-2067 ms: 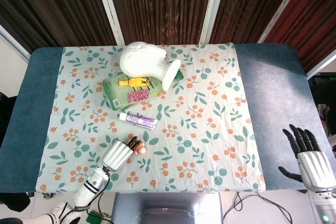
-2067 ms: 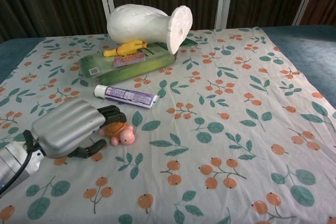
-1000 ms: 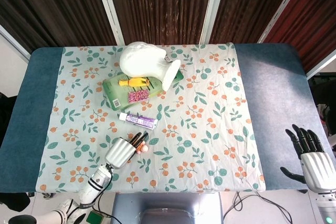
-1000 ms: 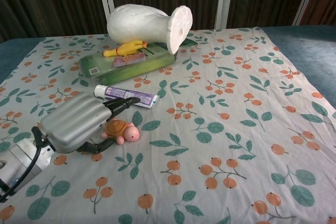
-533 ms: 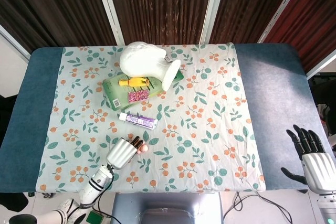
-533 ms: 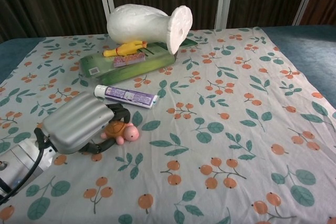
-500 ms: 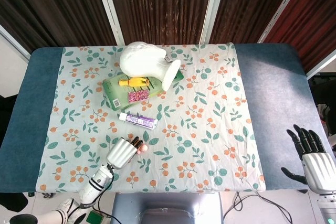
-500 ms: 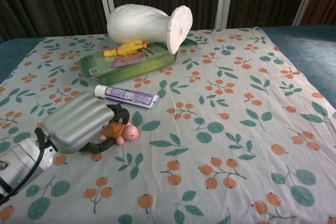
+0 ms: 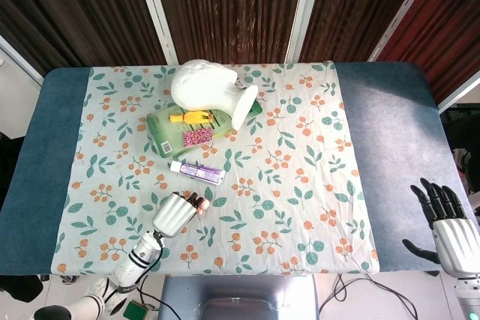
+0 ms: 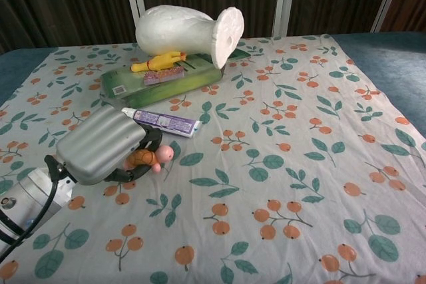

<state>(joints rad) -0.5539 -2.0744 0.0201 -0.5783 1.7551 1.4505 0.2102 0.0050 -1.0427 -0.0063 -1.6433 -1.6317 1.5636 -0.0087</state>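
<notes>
My left hand [image 10: 103,143] sits at the near left of the floral cloth [image 10: 286,131], fingers curled around a small turtle toy [image 10: 150,157] with an orange shell and pink head. The toy is gripped and tipped up, its head poking out past the fingers. From the head view the same left hand [image 9: 174,213] shows with the turtle toy [image 9: 201,203] at its tip. My right hand [image 9: 450,230] hangs off the table's near right corner, fingers spread, holding nothing.
A toothpaste tube [image 10: 163,121] lies just beyond the left hand. Further back a green box [image 10: 126,84] carries a yellow rubber toy [image 10: 158,62] and a pink glittery piece [image 10: 165,75], with a white foam head [image 10: 186,28] lying on it. Blue table [image 9: 390,133] flanks the cloth.
The left hand's fingers, spread a second ago, have closed round the turtle toy. Hand and toy have shifted slightly up and toward the toothpaste. The right hand has barely moved.
</notes>
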